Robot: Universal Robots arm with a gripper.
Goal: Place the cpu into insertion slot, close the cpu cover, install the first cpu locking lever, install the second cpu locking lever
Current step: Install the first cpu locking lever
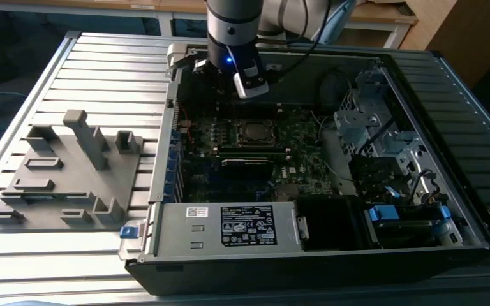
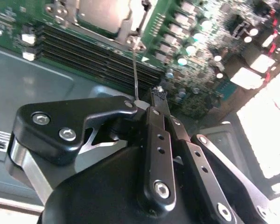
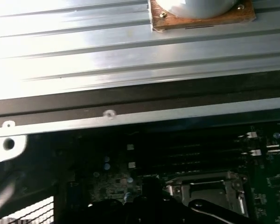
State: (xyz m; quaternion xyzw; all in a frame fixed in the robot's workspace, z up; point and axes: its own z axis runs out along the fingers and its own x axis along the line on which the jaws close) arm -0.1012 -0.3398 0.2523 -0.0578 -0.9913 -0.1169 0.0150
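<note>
Slatted table: computer case, grey fixture

We find the dull silver cpu seated flat in the insertion slot on the green motherboard. The silvery cpu cover frames it, lying flat.

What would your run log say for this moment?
gripper: low over board, at lever tip | lever: standing up, unlatched | cpu: seated | cover: looks down

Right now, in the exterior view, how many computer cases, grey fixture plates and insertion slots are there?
Computer case: 1
Grey fixture plate: 1
Insertion slot: 1
Total: 3
</note>
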